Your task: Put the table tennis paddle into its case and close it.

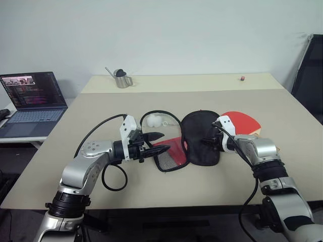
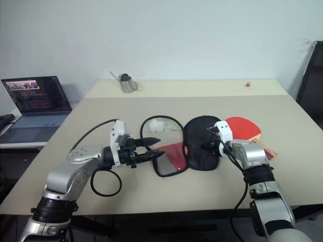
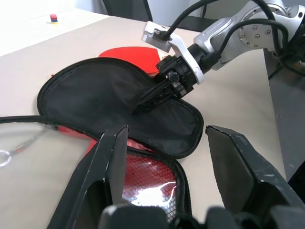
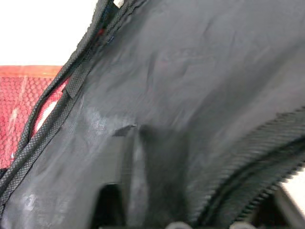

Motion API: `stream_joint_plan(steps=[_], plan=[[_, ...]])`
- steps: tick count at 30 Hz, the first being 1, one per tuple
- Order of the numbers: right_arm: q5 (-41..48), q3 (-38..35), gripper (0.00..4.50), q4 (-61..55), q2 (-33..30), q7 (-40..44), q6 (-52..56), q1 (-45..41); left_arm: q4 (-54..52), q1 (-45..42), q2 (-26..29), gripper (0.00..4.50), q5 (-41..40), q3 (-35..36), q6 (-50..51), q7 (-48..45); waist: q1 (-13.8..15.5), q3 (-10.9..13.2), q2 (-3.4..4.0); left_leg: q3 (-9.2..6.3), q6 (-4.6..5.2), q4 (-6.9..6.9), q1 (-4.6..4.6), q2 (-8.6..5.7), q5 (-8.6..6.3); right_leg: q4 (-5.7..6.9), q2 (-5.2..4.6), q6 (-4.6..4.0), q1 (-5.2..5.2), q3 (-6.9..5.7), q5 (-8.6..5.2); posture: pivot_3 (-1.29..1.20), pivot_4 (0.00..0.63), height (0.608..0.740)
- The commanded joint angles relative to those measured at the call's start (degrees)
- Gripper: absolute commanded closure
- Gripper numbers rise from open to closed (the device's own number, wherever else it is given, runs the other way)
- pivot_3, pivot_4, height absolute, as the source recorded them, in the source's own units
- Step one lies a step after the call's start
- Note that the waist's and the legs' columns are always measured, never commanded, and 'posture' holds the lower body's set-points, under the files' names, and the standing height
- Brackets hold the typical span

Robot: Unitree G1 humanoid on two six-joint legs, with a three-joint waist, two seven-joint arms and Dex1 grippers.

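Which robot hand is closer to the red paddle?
The right. The right gripper is over the case's black flap, just beside the table tennis paddle. The left gripper is farther away, across the case by its red mesh half.

The round red-rubber-faced table tennis paddle lies partly hidden behind the black fabric flap of the paddle-shaped zip case and behind the right gripper; its handle is mostly covered by that arm. The right gripper's fingertips press so close to the dark cloth that their spread cannot be read, and the right wrist view is blurred there. The case's red mesh-pocket half is partly screened by the left gripper. The open grey laptop is cut off by the left edge, its screen text too small to read. A tiny red object at the tan table's far edge is too small to identify.
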Motion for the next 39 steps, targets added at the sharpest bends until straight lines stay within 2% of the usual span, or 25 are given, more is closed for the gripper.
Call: stream_joint_plan(steps=[1, 10, 15, 17, 19, 22, 26, 32, 39], plan=[[0.18, -1.94, 2.15, -2.06, -2.54, 0.23, -0.75, -0.16, -0.16, -0.30, -0.14, 1.67, 0.22, 0.34, -1.59, -0.13, 0.06, 0.00, 0.00, 0.00, 0.00, -0.01, 0.00, 0.00, 0.00, -0.02, 0.00, 0.00, 0.00, 0.00, 0.00, 0.00, 0.150, 0.740], [3.58, -4.27, 2.15, -12.52, -7.83, 3.01, 1.85, 4.47, 0.44, -0.23, -0.82, 1.67, 0.74, 0.18, -2.54, -0.06, 0.14, 0.00, 0.00, 0.01, 0.00, -0.02, -0.03, 0.01, -0.01, -0.07, -0.01, 0.00, -0.01, 0.00, 0.00, 0.00, 0.150, 0.740], [5.48, -6.63, 2.15, -18.71, -12.97, 5.43, 2.34, 7.52, 0.89, -0.37, -1.12, 1.67, 0.91, 0.13, -3.11, -0.39, 0.37, 0.01, -0.01, 0.01, 0.01, -0.01, -0.04, 0.00, -0.01, -0.06, -0.01, 0.01, 0.00, -0.01, 0.00, 0.00, 0.150, 0.740], [6.28, -7.56, 1.77, -20.06, -15.50, 6.71, 2.54, 8.56, 1.06, -0.43, -1.14, 1.67, 1.04, 0.02, -3.26, -0.57, 0.65, 0.01, -0.01, 0.02, 0.02, -0.01, -0.04, 0.00, -0.02, -0.07, -0.01, 0.01, 0.01, -0.01, -0.01, 0.00, 0.150, 0.740], [5.89, -7.77, 1.22, -20.07, -17.44, 7.41, 1.07, 9.18, 1.16, -0.53, -1.17, 1.67, 1.13, -0.17, -3.34, -0.75, 0.80, 0.01, -0.01, 0.02, 0.03, -0.02, -0.04, 0.00, -0.02, -0.08, -0.01, 0.01, 0.01, -0.02, -0.01, 0.00, 0.150, 0.740], [3.96, -8.03, 0.24, -16.19, -20.02, 7.39, -2.40, 8.70, 0.90, -1.11, -1.19, 1.67, 1.34, -0.94, -3.39, -1.31, 0.86, 0.01, -0.01, 0.04, 0.14, -0.01, -0.03, 0.00, -0.08, -0.08, -0.01, 0.01, 0.03, -0.01, -0.01, 0.00, 0.150, 0.740], [2.27, -6.81, 0.24, -11.45, -22.38, 8.99, -5.88, 8.00, 0.74, -2.52, -1.17, 1.67, 1.40, -1.72, -3.27, -1.99, 0.95, 0.01, -0.02, 0.06, 0.16, -0.01, -0.03, 0.01, -0.10, -0.09, -0.01, 0.01, 0.04, -0.02, -0.01, 0.00, 0.150, 0.740], [-3.70, -3.99, 0.24, 8.98, -24.92, 10.44, -14.83, 1.73, -0.50, -7.09, -1.36, 1.67, -0.22, -3.70, -2.05, -5.59, 0.95, 0.02, -0.03, 0.17, 0.03, 0.00, -0.02, 0.00, -0.01, -0.11, -0.02, 0.01, 0.08, -0.01, 0.00, 0.00, 0.150, 0.740], [-8.96, -0.76, 0.24, 25.84, -25.12, 13.63, -20.69, -4.56, 0.87, -12.73, -1.74, 1.67, 0.56, -6.49, -3.02, -9.70, 0.84, 0.03, -0.03, 0.44, 0.01, -0.03, -0.03, 0.04, -0.01, -0.16, -0.02, 0.02, 0.07, 0.01, -0.01, 0.00, 0.150, 0.740]])
